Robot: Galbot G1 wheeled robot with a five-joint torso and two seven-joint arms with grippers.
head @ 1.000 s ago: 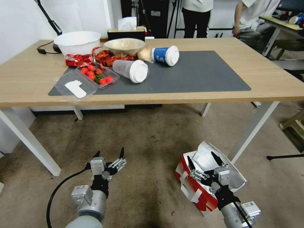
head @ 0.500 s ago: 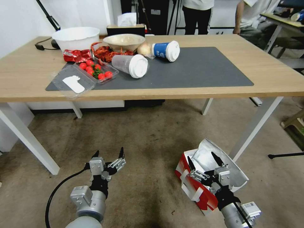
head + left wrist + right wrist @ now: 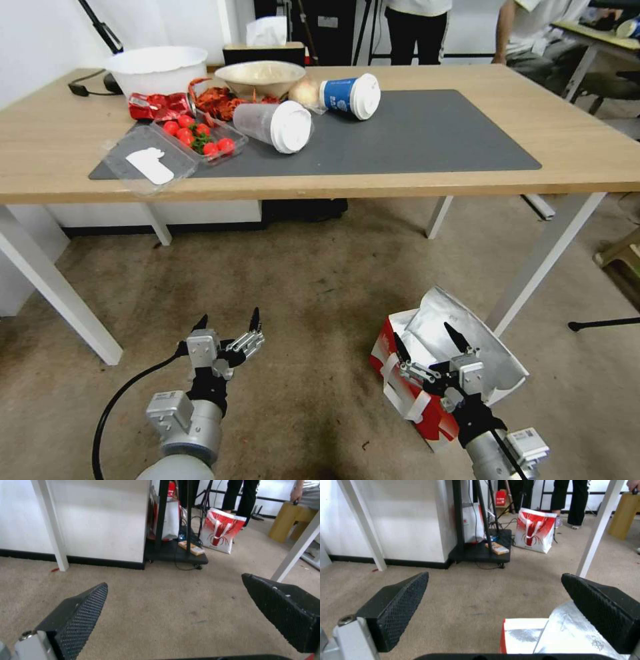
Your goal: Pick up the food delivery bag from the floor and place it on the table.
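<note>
Food delivery bag (image 3: 427, 373) on floor (image 3: 320, 280) beside table (image 3: 600, 153) leg, right gripper (image 3: 425, 340) fingers spread above it

bag: the food delivery bag (image 3: 427, 393) is boxy, red with white edges, its silver foil flap open and raised, white strap handles on its near side
bag pose: tilted, standing on the floor (image 3: 320, 293) near a white table leg
floor: dull grey-brown, stained
table: the table (image 3: 587, 157) has a light-wood top, white legs and a dark grey mat

Left tool (image 3: 228, 324) and right tool (image 3: 426, 338) low, fingers spread.
</note>
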